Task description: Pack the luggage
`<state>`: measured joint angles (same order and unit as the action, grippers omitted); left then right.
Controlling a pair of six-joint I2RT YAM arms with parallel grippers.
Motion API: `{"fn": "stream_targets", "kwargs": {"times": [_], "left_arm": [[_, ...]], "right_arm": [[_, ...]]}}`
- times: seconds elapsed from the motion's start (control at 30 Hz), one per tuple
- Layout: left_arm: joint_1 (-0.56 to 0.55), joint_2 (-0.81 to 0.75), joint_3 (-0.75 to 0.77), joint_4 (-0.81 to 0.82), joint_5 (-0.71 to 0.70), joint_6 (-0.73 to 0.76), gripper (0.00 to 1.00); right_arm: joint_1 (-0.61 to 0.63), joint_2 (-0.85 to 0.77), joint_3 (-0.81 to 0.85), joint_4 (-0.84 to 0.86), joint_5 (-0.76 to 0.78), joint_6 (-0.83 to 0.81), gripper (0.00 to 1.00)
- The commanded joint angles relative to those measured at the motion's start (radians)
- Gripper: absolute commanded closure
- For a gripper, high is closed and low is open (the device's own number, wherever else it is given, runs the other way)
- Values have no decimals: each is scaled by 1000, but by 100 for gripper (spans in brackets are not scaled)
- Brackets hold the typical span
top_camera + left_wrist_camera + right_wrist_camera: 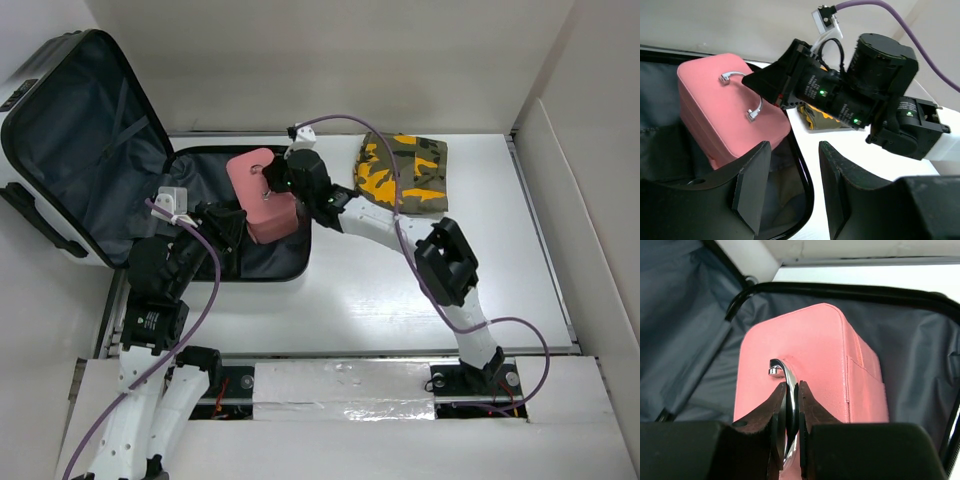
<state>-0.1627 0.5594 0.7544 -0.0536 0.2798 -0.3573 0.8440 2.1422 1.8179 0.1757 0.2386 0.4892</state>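
The luggage lies open at the left of the table, its lid propped up and the dark lining showing. A small pink case stands in the right part of its base. My right gripper is shut on the case's curved metal handle, reaching in from the right. In the left wrist view the same grip shows on top of the pink case. My left gripper is open in the air above the luggage. The black rim runs beyond its fingers without touching either pad.
A folded yellow-and-green camouflage cloth lies on the white table right of the luggage, behind my right arm. White walls stand close on the left, back and right. The luggage lid leans against the left wall.
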Motion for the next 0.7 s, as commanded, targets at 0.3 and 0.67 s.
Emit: {"fn": "stream_targets", "kwargs": {"times": [0.3, 0.67], "left_arm": [[-5, -13, 14, 29, -10, 4, 60], [-5, -6, 11, 32, -14, 1, 60]], "right_arm": [[87, 47, 84, 91, 255, 37, 100], [-5, -67, -17, 110, 101, 38, 54]]}}
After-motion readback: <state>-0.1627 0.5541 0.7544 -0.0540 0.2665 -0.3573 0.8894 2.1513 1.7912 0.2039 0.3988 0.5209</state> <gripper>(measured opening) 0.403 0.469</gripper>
